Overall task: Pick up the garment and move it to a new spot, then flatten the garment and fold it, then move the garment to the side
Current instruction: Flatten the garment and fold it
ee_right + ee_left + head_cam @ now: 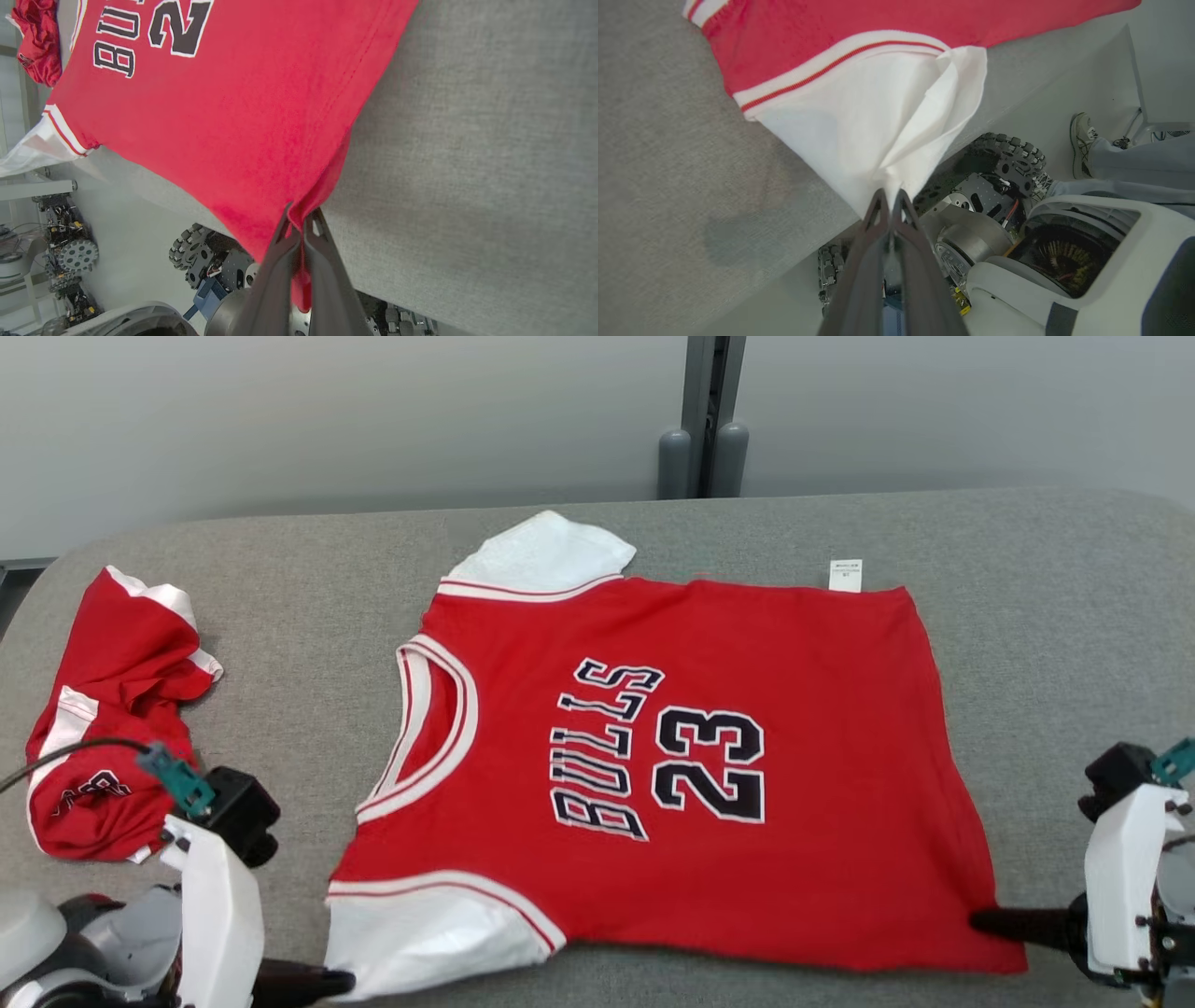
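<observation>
Red jersey (pixel 822 728) spread flat, left hand (pixel 889 195) pinching sleeve (pixel 859 135) (white), right hand (pixel 302 213) pinching hem (pixel 327 186)

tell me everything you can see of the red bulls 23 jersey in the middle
The red jersey lies flat, front up, on the grey table, collar toward the robot's left. White sleeves, red-and-white trim, black BULLS 23 lettering, a white tag at the far edge. The left hand pinches the near sleeve; the right hand pinches the near hem corner.

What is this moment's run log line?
left gripper: shut on white sleeve of Bulls jersey | right gripper: shut on hem corner | jersey: spread on grey table
</observation>
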Tool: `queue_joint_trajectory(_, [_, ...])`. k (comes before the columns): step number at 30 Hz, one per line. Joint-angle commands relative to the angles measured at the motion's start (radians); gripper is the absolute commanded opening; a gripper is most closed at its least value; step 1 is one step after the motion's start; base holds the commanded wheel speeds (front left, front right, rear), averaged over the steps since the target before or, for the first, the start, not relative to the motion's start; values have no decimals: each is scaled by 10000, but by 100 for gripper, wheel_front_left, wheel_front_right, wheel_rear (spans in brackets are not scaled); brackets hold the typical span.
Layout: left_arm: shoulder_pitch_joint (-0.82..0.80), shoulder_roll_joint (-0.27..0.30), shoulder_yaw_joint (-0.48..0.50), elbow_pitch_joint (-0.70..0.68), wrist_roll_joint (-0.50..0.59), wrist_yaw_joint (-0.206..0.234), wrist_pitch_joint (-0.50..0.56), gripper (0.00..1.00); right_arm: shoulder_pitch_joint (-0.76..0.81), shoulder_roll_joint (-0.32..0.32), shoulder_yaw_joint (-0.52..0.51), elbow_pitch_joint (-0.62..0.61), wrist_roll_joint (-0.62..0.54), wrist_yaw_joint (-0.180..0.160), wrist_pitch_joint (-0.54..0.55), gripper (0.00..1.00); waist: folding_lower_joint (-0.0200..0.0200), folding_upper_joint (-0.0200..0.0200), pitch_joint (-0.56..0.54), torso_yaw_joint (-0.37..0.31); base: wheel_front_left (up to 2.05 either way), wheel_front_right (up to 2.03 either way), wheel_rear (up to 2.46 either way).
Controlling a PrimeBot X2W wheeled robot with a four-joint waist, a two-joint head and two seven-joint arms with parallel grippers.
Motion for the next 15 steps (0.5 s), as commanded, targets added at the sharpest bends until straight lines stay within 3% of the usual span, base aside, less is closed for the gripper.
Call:
queue_joint_trajectory(1, [88, 51, -7, -152, -102, 64, 52, 0, 213, -55, -87, -96, -53, 20, 160, 0, 0, 0, 15, 12, 0, 0, 0])
queue_joint_trajectory(8, [281, 626, -49, -1331, -516, 459, 384, 0, 1510, 156, -1361, -1253, -563, 20, 1522, 0, 0, 0, 151, 34, 0, 0, 0])
queue_joint_trajectory(15, [-258, 320, 261, -929, -784, 576, 598, 0, 1507, 1371, -2997, -1975, -1598, 20, 2696, 0, 0, 0, 478, -24, 0, 0, 0])
